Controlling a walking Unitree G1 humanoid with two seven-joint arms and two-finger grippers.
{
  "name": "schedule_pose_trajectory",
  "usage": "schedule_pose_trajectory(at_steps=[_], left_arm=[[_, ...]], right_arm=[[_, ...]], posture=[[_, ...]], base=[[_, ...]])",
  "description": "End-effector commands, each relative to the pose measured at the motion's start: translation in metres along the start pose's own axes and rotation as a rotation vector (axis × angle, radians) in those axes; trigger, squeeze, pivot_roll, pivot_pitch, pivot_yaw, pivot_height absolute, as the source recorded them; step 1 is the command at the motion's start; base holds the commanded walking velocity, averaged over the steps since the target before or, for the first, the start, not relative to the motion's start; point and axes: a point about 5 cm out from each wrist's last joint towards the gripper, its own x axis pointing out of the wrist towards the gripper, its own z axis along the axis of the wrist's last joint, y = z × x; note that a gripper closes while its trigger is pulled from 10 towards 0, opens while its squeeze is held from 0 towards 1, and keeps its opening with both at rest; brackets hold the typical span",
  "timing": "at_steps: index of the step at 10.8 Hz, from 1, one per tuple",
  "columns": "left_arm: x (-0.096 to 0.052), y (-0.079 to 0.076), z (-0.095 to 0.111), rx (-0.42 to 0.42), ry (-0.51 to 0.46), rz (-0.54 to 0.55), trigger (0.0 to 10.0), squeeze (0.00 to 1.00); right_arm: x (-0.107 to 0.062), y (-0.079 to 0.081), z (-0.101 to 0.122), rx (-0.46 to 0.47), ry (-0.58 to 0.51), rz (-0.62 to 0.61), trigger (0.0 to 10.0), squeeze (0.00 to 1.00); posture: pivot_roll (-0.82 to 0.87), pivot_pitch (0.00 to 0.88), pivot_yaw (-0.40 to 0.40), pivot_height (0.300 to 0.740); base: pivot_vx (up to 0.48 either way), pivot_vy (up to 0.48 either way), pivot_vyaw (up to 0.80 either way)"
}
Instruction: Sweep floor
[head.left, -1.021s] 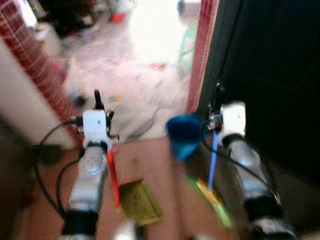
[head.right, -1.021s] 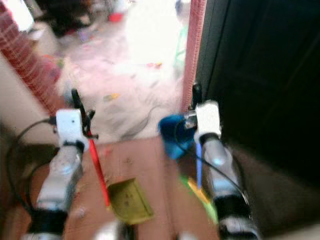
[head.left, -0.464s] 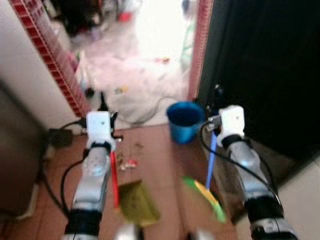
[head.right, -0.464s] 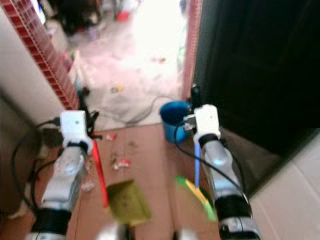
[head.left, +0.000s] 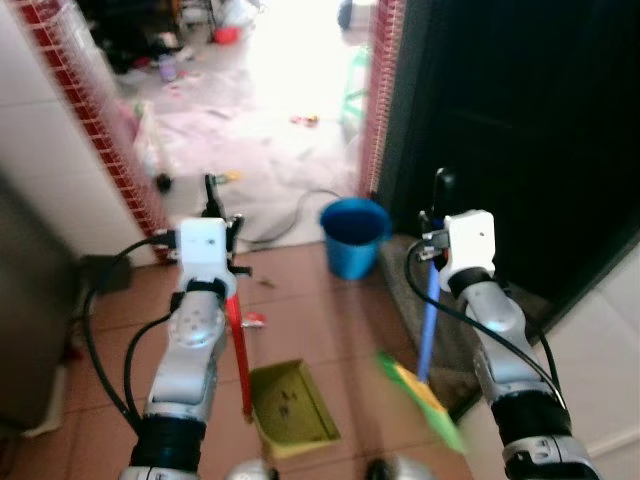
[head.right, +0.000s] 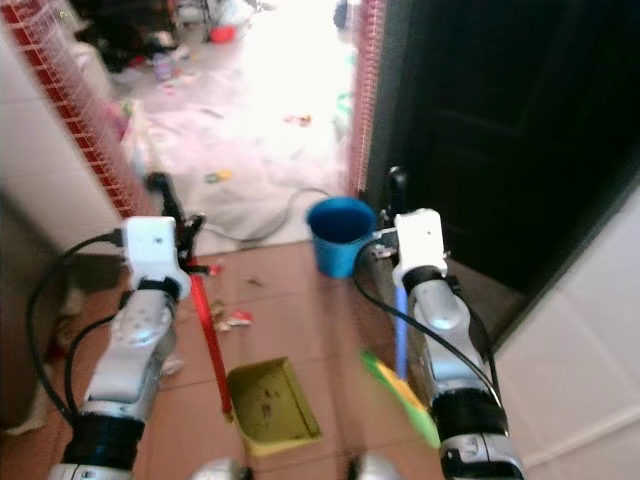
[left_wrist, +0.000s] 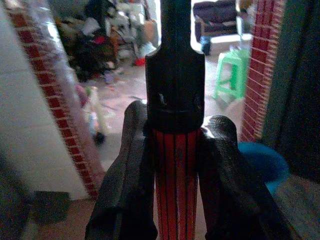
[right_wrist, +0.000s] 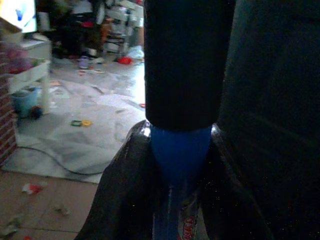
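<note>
Left eye view | left gripper (head.left: 213, 190) clamps dustpan handle (head.left: 239, 360) | right gripper (head.left: 437, 190) clamps broom (head.left: 426, 325)

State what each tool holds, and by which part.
The left tool grips the dustpan by its red handle's upper end, below the black cap. The right tool grips the broom near the top of its blue handle.

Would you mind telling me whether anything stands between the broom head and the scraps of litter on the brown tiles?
Nothing visible blocks the way. The broom head hangs right of the dustpan; the litter lies ahead of the dustpan on the brown tiles, and the blue bucket stands farther off.
</note>
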Motion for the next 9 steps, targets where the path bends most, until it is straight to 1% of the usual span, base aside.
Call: schedule_pose_trajectory(at_steps=[1,2,5,7,9], left_arm=[[0.005,0.011,0.027,0.042,-0.126,0.036,10.0,0.0],[0.007,0.013,0.031,0.048,-0.141,0.042,10.0,0.0],[0.006,0.016,0.032,0.08,-0.156,0.06,10.0,0.0],[0.007,0.02,0.033,0.072,-0.151,0.065,10.0,0.0],[0.008,0.024,0.034,0.089,-0.165,0.086,10.0,0.0]], right_arm=[[0.007,0.005,0.016,0.005,-0.074,0.012,10.0,0.0],[0.007,0.005,0.016,0.011,-0.073,0.011,10.0,0.0],[0.007,0.006,0.017,0.006,-0.083,0.011,10.0,0.0],[0.008,0.007,0.022,-0.01,-0.106,0.018,10.0,0.0],[0.008,0.008,0.021,-0.008,-0.104,0.023,10.0,0.0]], posture=[[-0.06,0.0,0.062,0.74],[-0.06,0.0,0.063,0.74],[-0.06,0.0,0.061,0.74],[-0.06,0.0,0.061,0.74],[-0.06,0.0,0.059,0.74]], base=[[0.0,0.48,0.0],[0.0,0.48,0.0],[0.0,0.48,0.0],[0.0,0.48,0.0],[0.0,0.48,0.0]])
